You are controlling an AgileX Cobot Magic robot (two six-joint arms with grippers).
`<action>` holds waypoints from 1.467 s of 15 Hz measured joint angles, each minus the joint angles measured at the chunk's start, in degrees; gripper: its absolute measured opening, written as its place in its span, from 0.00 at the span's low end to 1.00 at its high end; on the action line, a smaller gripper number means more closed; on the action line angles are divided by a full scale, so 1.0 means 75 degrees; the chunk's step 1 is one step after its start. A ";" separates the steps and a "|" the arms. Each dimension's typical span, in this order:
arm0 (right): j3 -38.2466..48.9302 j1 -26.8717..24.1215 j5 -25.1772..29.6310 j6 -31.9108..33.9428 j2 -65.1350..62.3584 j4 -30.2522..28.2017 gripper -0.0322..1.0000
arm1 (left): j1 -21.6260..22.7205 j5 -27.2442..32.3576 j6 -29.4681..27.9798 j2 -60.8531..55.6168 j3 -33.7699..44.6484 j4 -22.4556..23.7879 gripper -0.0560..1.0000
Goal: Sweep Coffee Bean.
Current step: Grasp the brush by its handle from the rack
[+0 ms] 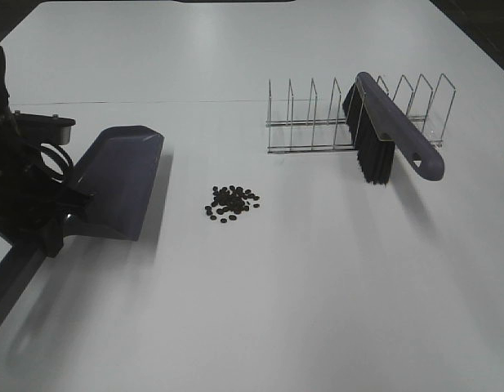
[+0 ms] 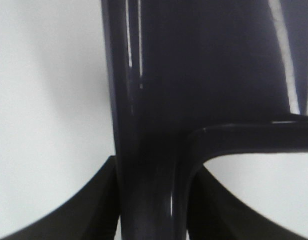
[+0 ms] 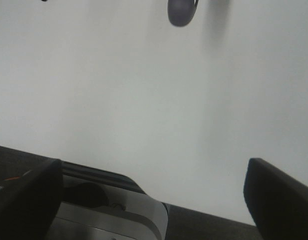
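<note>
I see my left claw (image 1: pixel 68 214) clamped on the handle of the dustpan (image 1: pixel 117 180) at the left side of the table (image 1: pixel 317 310). In the left wrist view both fingers press against the dark handle with no gap. The coffee bean (image 1: pixel 231 202) cluster lies loose on the table near the middle, to the right of the dustpan and apart from it. Far right, the brush (image 1: pixel 382 135) leans across a wire rack (image 1: pixel 309 122), bristles down, well apart from the beans. My right claw (image 3: pixel 151 172) shows only in its wrist view, where its fingers stand wide apart over bare table and grip nothing.
</note>
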 joint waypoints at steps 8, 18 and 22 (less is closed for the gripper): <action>-0.5371 -0.0008 -0.0038 -0.0390 0.6707 -0.0176 0.90 | 0.0000 0.0214 0.0046 0.0000 0.0000 -0.0168 0.36; -0.7937 -0.0076 -0.0038 -0.0489 0.9626 -0.0321 0.90 | 0.0000 0.0535 0.0053 0.0000 0.0000 -0.0199 0.36; -0.7945 -0.0099 -0.0038 -0.0542 0.9916 -0.0435 0.90 | 0.0000 0.0535 0.0053 0.0000 0.0000 -0.0237 0.36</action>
